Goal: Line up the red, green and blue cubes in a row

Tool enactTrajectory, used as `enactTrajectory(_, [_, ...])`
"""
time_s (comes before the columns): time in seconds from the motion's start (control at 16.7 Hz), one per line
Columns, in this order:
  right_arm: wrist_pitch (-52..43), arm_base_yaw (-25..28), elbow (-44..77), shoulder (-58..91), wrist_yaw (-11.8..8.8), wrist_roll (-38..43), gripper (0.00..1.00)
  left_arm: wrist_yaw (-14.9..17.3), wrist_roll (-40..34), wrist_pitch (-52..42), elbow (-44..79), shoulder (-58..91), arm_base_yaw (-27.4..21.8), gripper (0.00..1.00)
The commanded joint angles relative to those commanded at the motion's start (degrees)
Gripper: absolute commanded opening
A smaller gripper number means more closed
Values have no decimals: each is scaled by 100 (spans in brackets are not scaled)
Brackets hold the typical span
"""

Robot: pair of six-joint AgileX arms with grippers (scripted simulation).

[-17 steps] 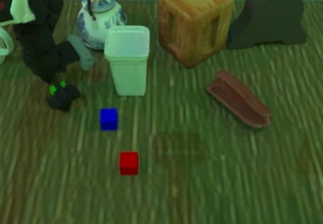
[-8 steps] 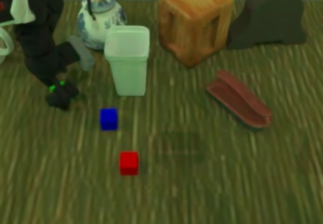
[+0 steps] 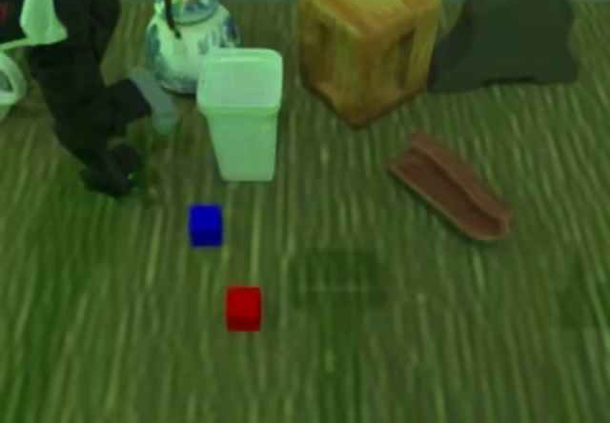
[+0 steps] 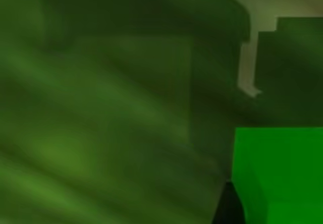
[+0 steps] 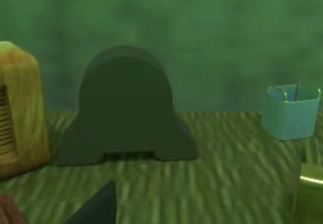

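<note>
The left end effector, low over the bench's left, grips the small, rigid, light bright green cube by opposite flat faces

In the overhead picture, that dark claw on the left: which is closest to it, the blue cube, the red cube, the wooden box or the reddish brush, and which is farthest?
Measured from the left gripper in the top view:
1. Blue cube, just right of it and a little nearer the front.
2. Red cube, further front.
3. Wooden box, at the back, right of the white bin.
4. Reddish brush, far over on the right side.
</note>
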Motion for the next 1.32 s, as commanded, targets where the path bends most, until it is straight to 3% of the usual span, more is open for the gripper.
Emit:
enactTrajectory(0.48, [0,0,0,0,0,0,100,57,-39,-189,93,-155,0,0])
enactTrajectory(0.9, [0,0,0,0,0,0,100,51,-62,-1432,972,-496,106,0])
enactTrajectory(1.32, [0,0,0,0,0,0,100,51,-76,-1433,924,-556,-133,0])
